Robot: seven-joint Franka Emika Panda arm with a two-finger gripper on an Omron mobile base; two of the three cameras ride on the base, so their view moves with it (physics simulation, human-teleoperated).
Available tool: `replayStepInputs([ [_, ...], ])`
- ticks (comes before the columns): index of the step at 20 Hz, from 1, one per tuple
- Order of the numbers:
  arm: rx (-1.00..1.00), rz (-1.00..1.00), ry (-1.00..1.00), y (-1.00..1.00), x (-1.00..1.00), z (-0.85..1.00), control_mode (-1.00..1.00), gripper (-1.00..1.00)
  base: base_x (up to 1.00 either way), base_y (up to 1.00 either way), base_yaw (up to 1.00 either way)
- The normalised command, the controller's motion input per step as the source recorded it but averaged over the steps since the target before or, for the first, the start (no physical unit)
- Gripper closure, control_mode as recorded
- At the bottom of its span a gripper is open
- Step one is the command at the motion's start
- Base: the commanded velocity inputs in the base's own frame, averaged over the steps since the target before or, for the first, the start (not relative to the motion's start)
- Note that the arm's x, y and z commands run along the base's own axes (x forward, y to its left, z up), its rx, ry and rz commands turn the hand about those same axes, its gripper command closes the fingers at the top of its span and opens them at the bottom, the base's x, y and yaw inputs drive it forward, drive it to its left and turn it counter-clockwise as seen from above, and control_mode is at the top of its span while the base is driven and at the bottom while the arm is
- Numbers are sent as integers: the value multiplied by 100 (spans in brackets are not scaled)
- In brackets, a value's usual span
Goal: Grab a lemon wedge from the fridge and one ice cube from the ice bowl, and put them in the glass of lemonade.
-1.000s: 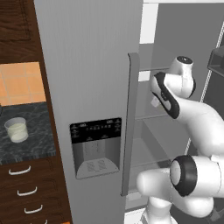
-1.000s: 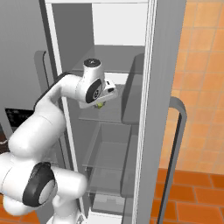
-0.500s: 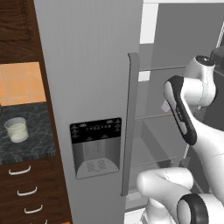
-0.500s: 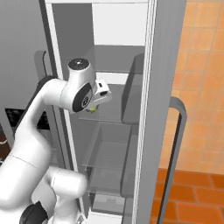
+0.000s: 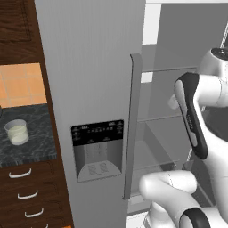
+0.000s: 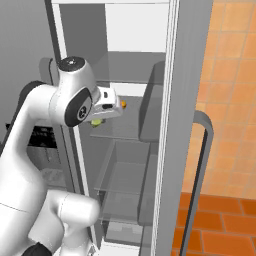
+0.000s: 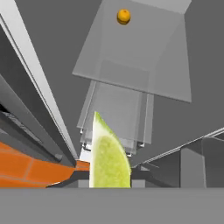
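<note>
My gripper [image 6: 101, 118] is shut on a yellow-green lemon wedge [image 6: 96, 122], held at the open right side of the fridge [image 5: 89, 67], just above the level of its middle glass shelf. In the hand view the lemon wedge [image 7: 108, 155] stands upright in the gripper [image 7: 109, 177], pointed tip up, hiding most of the fingers. The glass of lemonade [image 5: 16, 132] stands on the dark stone counter [image 5: 31, 149] left of the fridge. The ice bowl is out of view.
A small orange [image 7: 124, 16] lies on a glass shelf [image 7: 135, 65] deeper in the fridge. The open fridge door [image 6: 187, 100] with its curved handle [image 6: 200, 165] stands to the right. Wooden drawers [image 5: 26, 196] sit under the counter. The floor is orange tile [image 6: 220, 230].
The arm has swung so its wrist and elbow sit further from the shelves, drawing the hand slightly back. The lemon wedge stays in the grip. The scene has not shifted.
</note>
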Motion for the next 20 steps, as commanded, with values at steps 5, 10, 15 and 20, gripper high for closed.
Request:
replayStepInputs([
  [5,0,0,0,0,-12,0,-100,100,0,0,0],
  [10,0,0,-1,0,-6,0,-100,100,0,0,0],
  [15,0,0,-2,0,-14,0,100,100,-80,32,-3],
  [20,0,0,0,0,0,0,100,100,-85,88,-7],
])
